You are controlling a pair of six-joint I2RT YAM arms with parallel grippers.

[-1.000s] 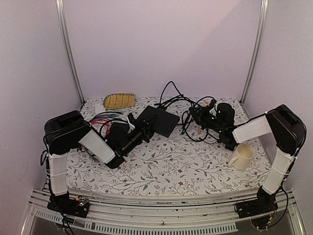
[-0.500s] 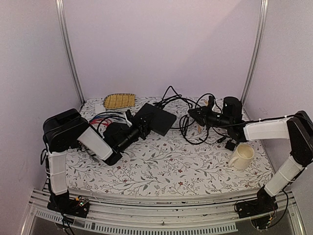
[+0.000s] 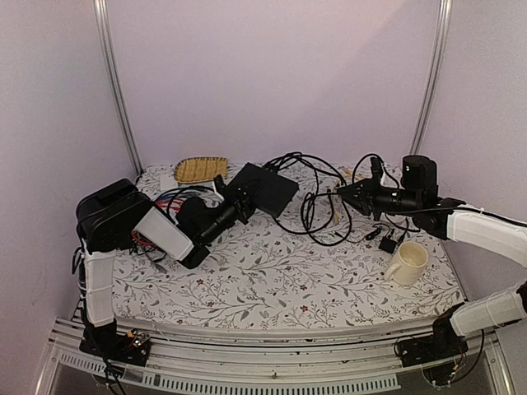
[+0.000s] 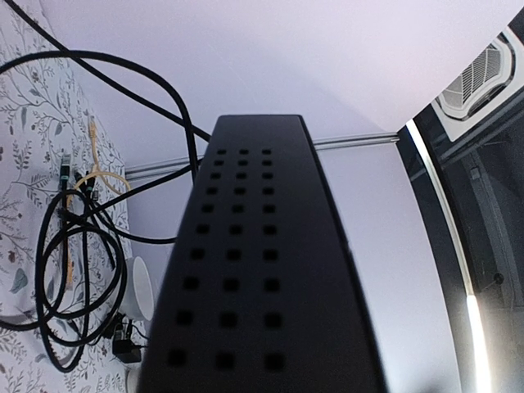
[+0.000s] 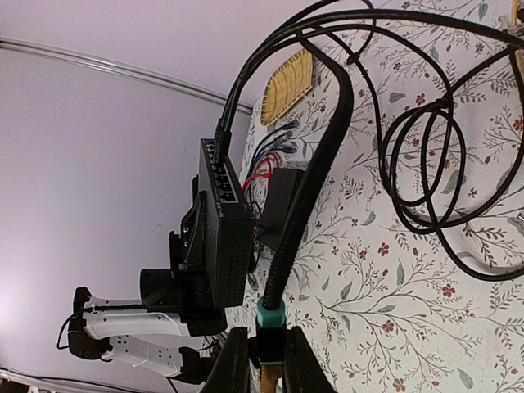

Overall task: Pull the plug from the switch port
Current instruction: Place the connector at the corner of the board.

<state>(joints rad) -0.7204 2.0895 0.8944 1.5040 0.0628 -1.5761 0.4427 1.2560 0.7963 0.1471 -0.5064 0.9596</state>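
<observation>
The switch [image 3: 263, 188], a flat matte-black box, is held tilted above the table by my left gripper [image 3: 233, 201], which is shut on its near edge. In the right wrist view the switch [image 5: 223, 225] shows its socket row, with black cables [image 5: 233, 98] still running into its far end. My right gripper [image 5: 264, 345] is shut on a teal-collared plug [image 5: 270, 315] on a thick black braided cable, apart from the switch; it also shows in the top view [image 3: 347, 191]. In the left wrist view the switch's vented side [image 4: 246, 278] hides my left fingers.
A coil of black cables [image 3: 323, 210] lies on the floral cloth between the arms. A cream mug [image 3: 408, 262] and a small black adapter [image 3: 387, 243] sit at the right. A yellow woven mat [image 3: 201, 169] is at the back left, with red and blue cables [image 3: 169, 200] beside it.
My right gripper has drawn back to the right and lifted, taking the plug and its cable away from the switch. My left gripper has raised and tilted the switch slightly to the back left.
</observation>
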